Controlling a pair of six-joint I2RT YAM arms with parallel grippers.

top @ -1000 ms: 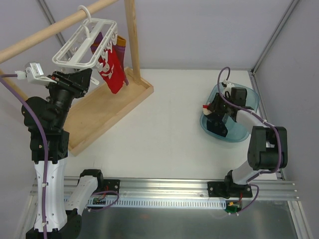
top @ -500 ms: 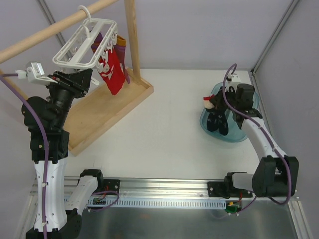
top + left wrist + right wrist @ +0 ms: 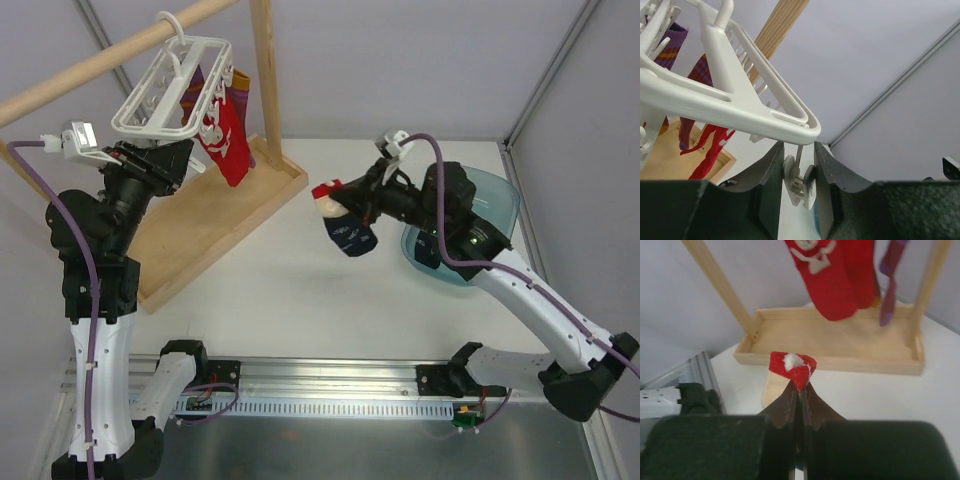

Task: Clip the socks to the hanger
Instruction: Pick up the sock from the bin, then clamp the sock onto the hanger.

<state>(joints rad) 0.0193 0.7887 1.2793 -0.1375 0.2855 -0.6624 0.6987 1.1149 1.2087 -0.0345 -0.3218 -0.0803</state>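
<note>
Our right pincer (image 3: 342,198) is clenched on the red cuff of one navy sock (image 3: 351,237). The sock hangs in the air above the bench (image 3: 300,290), between the basin (image 3: 503,192) and the stand (image 3: 215,225). In the right wrist view only a small fold of cuff sits between the fingertips. The second sock is still in the basin.

Our left pincer (image 3: 799,162) is closed around a clip (image 3: 801,182) that dangles from the near corner of the hanger (image 3: 165,95), and seems to squeeze it. The hanger hangs by its hook from the rod (image 3: 95,68), with red socks (image 3: 228,140) already on it.

We see several risks:

- **Thin grip:** the hold on the cuff is slight, so a quick swing across could shake the sock loose.
- **Loose toe:** it may brush the stand's post or catch on the red socks.
- **Free hanger:** a push from either arm would rock it and shift the clip off our line.
- **Round clip:** if it slips from the left fingers, it snaps closed before the cuff is in.
- **Bunched cuff:** the clip may bite only one layer and let go later.
</note>
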